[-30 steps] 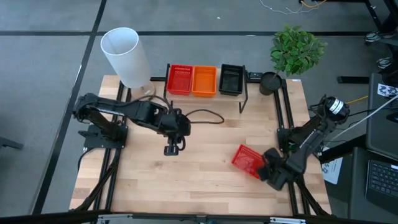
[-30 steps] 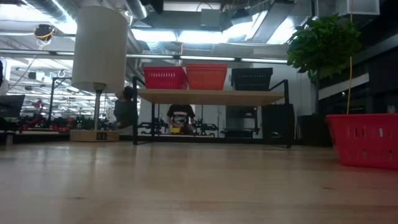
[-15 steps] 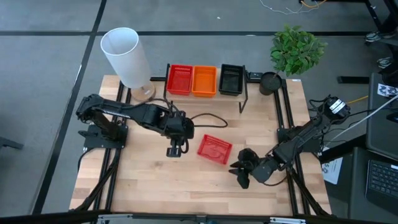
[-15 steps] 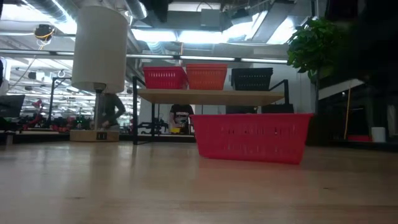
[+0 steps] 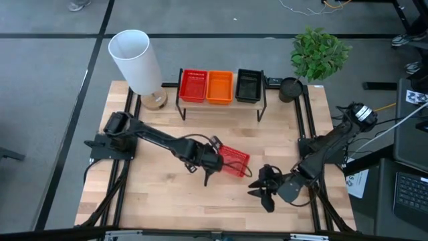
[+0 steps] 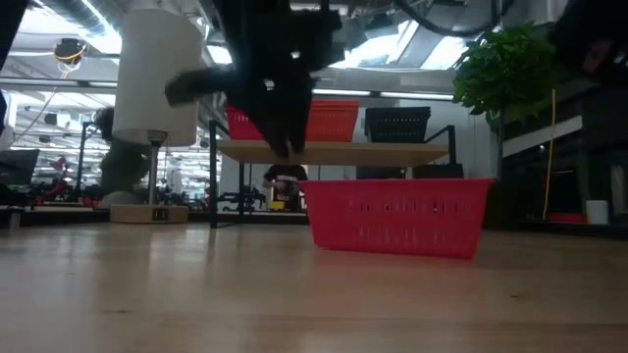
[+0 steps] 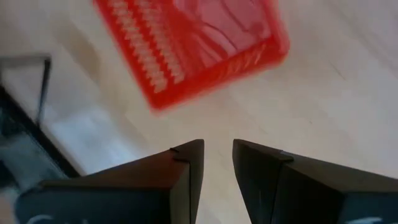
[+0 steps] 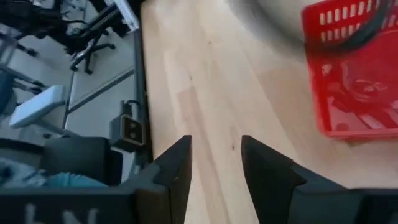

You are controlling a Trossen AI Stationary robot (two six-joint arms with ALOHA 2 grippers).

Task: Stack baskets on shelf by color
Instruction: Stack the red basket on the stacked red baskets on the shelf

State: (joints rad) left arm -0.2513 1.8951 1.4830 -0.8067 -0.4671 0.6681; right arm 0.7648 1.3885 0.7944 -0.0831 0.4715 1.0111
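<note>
one red plastic mesh basket point(image 5: 231, 161) sat upright on the light wooden tabletop point(image 5: 160, 194), nothing in it. left gripper point(image 5: 210, 175) hung just beside its edge, fingers a little apart, empty. right gripper point(image 5: 259, 189) was near, jaws spread, empty. red, orange & black mesh baskets point(image 5: 221, 86) stood side by side on the low shelf point(image 6: 334, 152); contents unclear.
</note>
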